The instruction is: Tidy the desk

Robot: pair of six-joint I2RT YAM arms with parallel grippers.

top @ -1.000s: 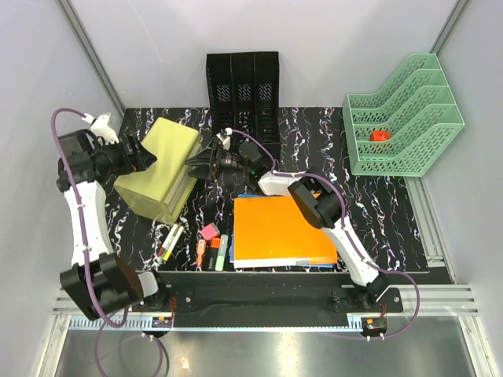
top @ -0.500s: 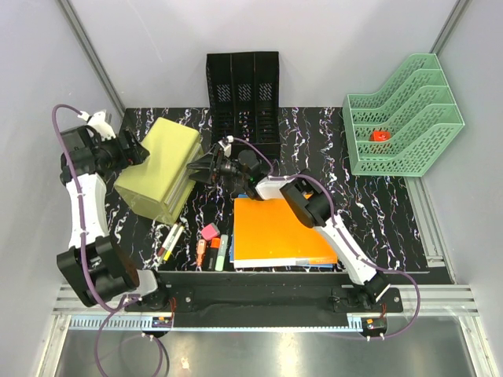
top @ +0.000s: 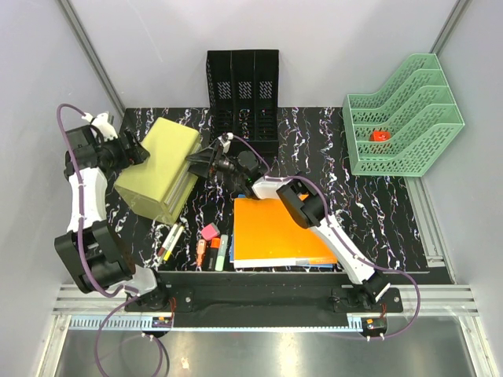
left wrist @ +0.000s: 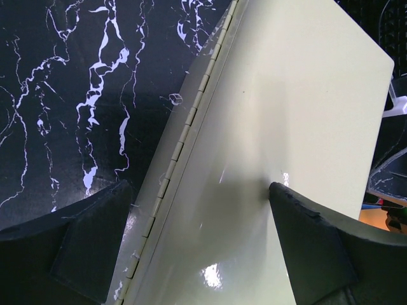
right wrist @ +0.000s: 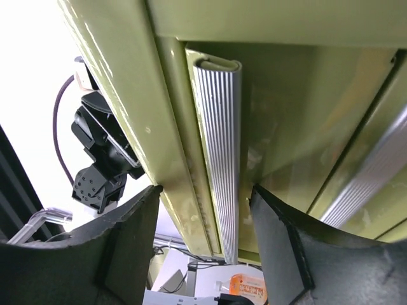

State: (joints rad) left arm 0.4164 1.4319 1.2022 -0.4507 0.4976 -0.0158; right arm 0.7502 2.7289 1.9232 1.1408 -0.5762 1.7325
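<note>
Your surface (top: 314, 141) lies under the yellow-green drawer cabinet (top: 161, 161) and runs out well to its right. The cabinet sits askew and looks raised along one side; how much of it rests down can't be told.

The left end effector (top: 132, 149) is released, fingers spread wide astride the cabinet's hinged left edge. The right end effector (top: 196, 163), at the cabinet's right edge, also stands unclenched, its fingers bracketing a ribbed drawer handle (right wrist: 219, 159).

With nothing clamped, the cabinet could slide free if either arm pulls. If you pinch only that one handle, the drawer may slide open and drop. It would land on the markers (top: 212, 250) just near of the cabinet, or nudge the orange folder (top: 279, 228) to its right.
</note>
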